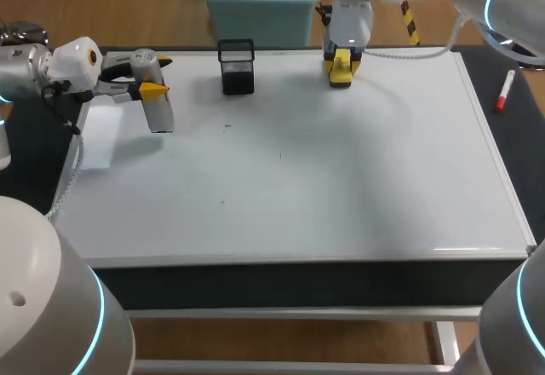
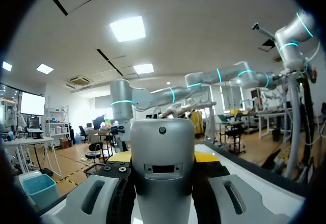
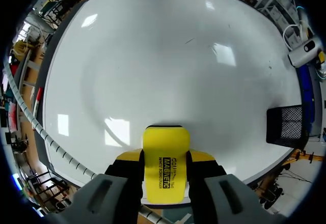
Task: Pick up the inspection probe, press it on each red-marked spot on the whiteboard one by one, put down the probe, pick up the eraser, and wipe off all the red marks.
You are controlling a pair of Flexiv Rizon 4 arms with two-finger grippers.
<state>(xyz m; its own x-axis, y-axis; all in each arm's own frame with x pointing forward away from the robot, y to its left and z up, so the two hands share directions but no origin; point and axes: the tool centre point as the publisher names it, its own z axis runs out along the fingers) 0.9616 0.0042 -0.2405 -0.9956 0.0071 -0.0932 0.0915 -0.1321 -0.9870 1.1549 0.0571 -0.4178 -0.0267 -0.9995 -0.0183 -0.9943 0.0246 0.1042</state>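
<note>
The whiteboard (image 1: pixel 281 162) covers the table and shows no red marks, only a few tiny dark specks. My left gripper (image 1: pixel 152 85) hangs over the board's far left corner, shut on the silver inspection probe (image 1: pixel 158 102), whose body hangs down toward the board. In the left wrist view the probe (image 2: pixel 163 163) fills the gap between the fingers of the left gripper (image 2: pixel 163 158). My right gripper (image 1: pixel 341 61) is at the board's far edge, shut on the yellow eraser (image 1: pixel 341 72). The eraser (image 3: pixel 165 168) sits clamped in the right gripper (image 3: pixel 166 159), low over the whiteboard (image 3: pixel 153 56).
A black mesh pen holder (image 1: pixel 237 66) stands at the far edge between the two grippers, also seen as the mesh holder (image 3: pixel 288 127). A red marker (image 1: pixel 505 91) lies on the dark surface right of the board. A patch of reflected light lies by the board's left edge.
</note>
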